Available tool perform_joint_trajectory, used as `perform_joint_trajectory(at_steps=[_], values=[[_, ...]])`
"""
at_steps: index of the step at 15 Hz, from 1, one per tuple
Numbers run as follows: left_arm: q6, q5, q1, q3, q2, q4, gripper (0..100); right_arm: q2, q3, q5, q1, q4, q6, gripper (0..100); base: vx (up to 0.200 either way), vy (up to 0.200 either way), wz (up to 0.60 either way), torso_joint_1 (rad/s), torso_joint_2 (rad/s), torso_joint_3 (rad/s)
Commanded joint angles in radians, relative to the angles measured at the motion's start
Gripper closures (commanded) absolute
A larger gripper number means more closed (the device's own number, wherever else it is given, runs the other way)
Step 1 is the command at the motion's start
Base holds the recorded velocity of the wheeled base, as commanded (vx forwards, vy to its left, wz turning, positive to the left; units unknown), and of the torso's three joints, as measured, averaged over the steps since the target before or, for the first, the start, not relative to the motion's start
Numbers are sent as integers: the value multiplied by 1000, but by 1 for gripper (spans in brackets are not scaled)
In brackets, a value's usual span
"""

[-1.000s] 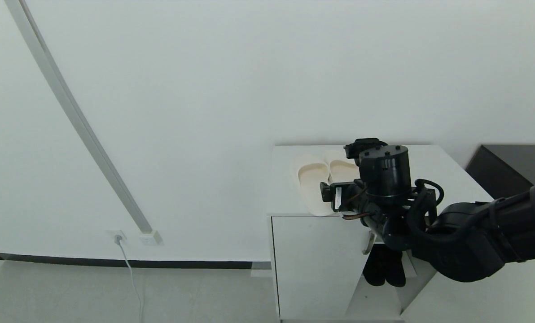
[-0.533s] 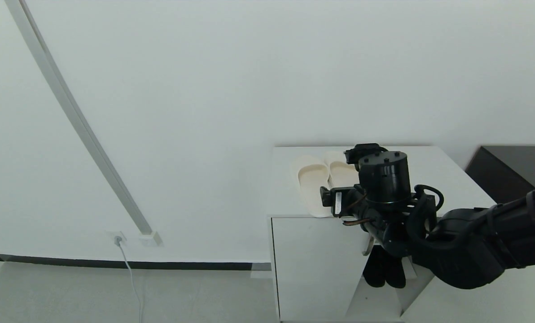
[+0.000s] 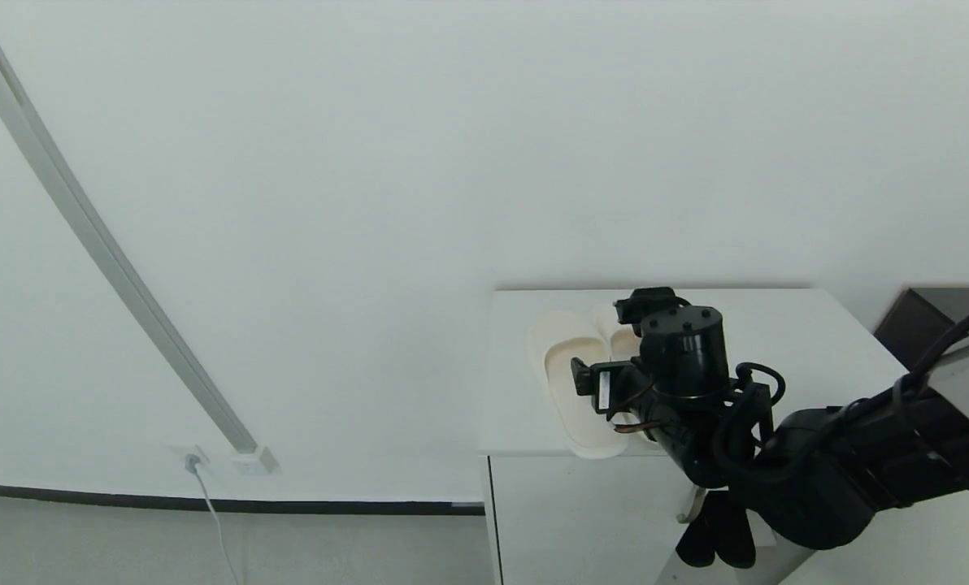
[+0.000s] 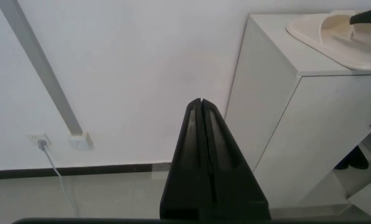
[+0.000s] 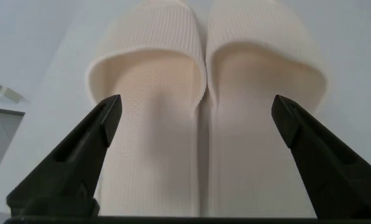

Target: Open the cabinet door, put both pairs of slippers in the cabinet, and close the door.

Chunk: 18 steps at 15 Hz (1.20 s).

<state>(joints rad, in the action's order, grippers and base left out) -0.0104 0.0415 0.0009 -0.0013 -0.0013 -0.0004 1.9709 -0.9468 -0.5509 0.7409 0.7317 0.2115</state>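
Note:
A pair of cream slippers (image 3: 570,382) lies side by side on top of the white cabinet (image 3: 785,341). My right arm's wrist (image 3: 684,349) hangs over their right side. In the right wrist view my right gripper (image 5: 197,115) is open wide, one finger on each side of the cream slippers (image 5: 204,124) and nothing held. A black pair of slippers (image 3: 716,536) stands inside the cabinet's open compartment. My left gripper (image 4: 201,104) is shut and empty, held out level to the left of the cabinet (image 4: 279,112), with the cream slippers (image 4: 335,34) off to its right.
A white wall stands behind and to the left of the cabinet, with a slanted trunking strip (image 3: 102,244) and a socket with a cable (image 3: 196,471). A dark piece of furniture (image 3: 940,313) stands to the right.
The head view has shifted, so the cabinet sits lower in the picture. My right wrist has crept slightly left, farther over the cream slippers.

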Motion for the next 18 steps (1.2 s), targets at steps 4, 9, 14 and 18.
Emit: perform_joint_trajectory(at_steps=[4, 9, 14, 18], values=[[0, 0, 1, 0, 1, -1, 100, 106, -7, 19, -24, 89, -29, 0, 0, 0, 0, 0, 0, 0], [-2, -2, 1, 0, 1, -1, 100, 174, -90, 85, -77, 110, -72, 0, 0, 0, 0, 0, 0, 0], [-2, -2, -1, 0, 1, -3, 100, 235, -204, 149, -121, 110, -110, 0, 0, 0, 0, 0, 0, 0], [-2, -2, 1, 0, 1, -3, 100, 253, -237, 160, -121, 107, -112, 100, 0, 0, 0, 0, 0, 0]])
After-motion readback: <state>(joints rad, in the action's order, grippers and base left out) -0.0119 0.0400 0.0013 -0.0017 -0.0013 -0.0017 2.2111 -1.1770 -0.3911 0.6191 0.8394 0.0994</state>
